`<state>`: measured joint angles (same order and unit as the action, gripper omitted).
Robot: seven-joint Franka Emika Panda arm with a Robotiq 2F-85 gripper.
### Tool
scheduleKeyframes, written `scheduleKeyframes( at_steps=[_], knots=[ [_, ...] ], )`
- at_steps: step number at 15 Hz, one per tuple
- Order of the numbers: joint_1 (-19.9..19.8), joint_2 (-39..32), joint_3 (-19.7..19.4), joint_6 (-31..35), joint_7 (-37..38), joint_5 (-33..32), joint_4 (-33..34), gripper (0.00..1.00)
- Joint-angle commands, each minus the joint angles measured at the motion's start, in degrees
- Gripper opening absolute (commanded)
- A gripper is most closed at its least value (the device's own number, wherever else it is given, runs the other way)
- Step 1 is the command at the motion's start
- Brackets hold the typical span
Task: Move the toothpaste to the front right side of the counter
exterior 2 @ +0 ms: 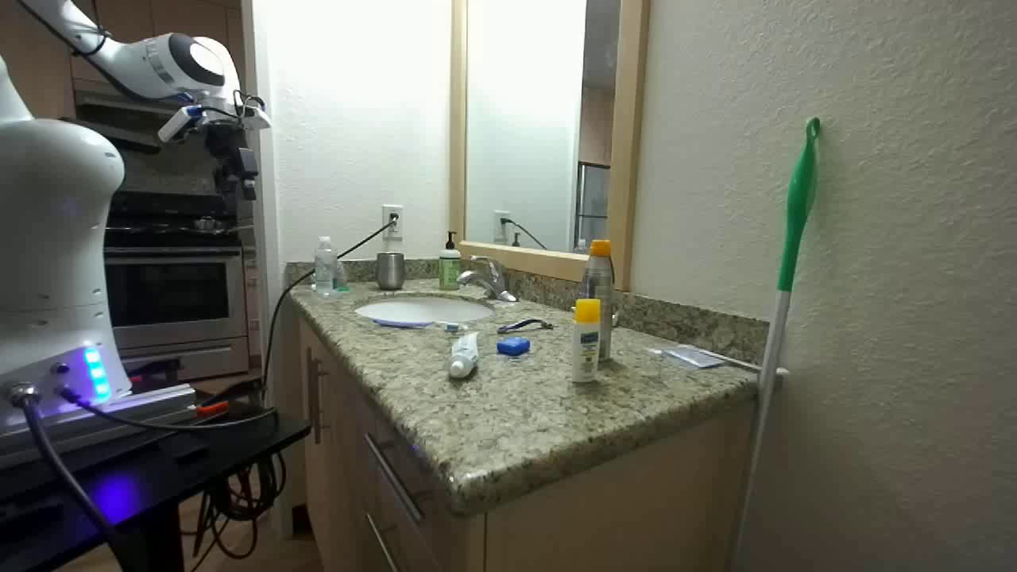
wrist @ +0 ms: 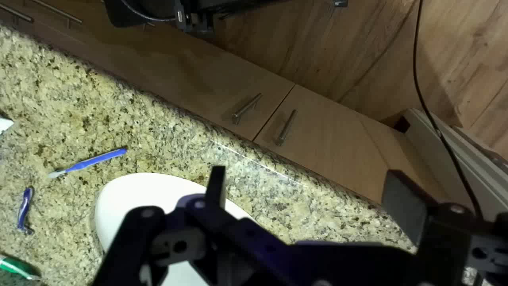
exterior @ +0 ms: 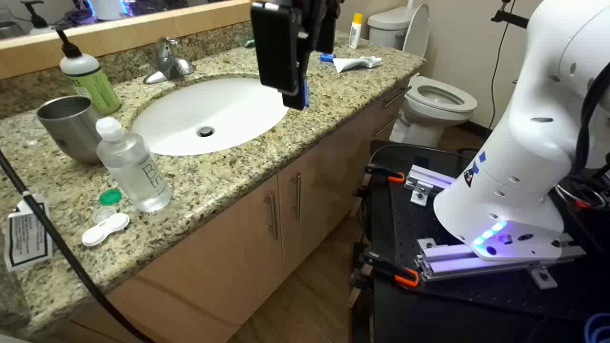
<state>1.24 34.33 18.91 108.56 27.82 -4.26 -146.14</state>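
Note:
The toothpaste is a white tube lying flat on the speckled granite counter. In an exterior view it lies with its cap end nearest the camera. In the wrist view only a white corner, likely its flat end, shows at the left edge. My gripper is wide open and empty, with only granite and the cabinet front seen between its fingers. It hangs high above the sink's front rim, well apart from the tube. It also shows in both exterior views.
A blue toothbrush lies by the sink. A blue box, yellow-capped bottle and spray can stand near the tube. A clear bottle, metal cup and lens case are at the opposite end.

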Motion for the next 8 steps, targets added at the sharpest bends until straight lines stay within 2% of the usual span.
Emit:
scheduleKeyframes(
  at_steps=[1,3,4,5,8],
  knots=[
    [1.1,-0.2,-1.0,-0.1,0.5,-0.6,0.1,1.00],
    [1.1,-0.2,-1.0,-0.1,0.5,-0.6,0.1,1.00],
    [-1.4,-2.9,-1.5,1.5,3.4,-1.2,1.2,1.00],
    [-2.9,-4.0,-3.1,1.7,4.8,-0.6,1.7,1.00],
    [-7.4,-1.7,-11.2,2.8,3.6,-2.0,-0.6,1.00]
  ],
)
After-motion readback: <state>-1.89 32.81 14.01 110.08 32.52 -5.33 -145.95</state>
